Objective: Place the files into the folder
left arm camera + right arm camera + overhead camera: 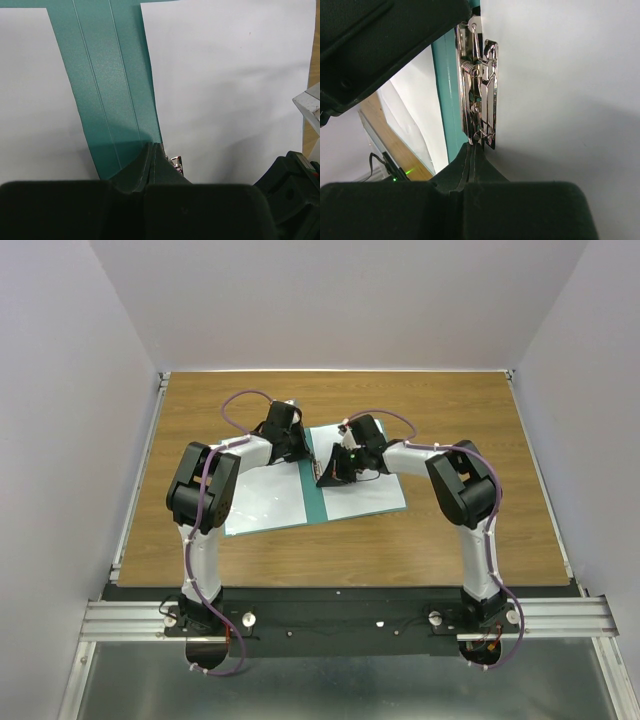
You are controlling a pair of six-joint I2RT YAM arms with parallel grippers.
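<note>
As the folder [313,505] lies open mid-frame under the files [370,490], left claw [152,150] and right claw [474,150] sit clenched by its clip [482,95].

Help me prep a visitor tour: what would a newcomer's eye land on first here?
The open teal-green flat folder mid-table, plain white paper sheets lying either side of its spine. Over it the left arm and right arm bend inward, jaws shut, beside the shiny metal spring clip.

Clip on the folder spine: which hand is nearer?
Right hand, barely: its shut tips touch one end of the clip; the left hand sits just beside the other end.
</note>
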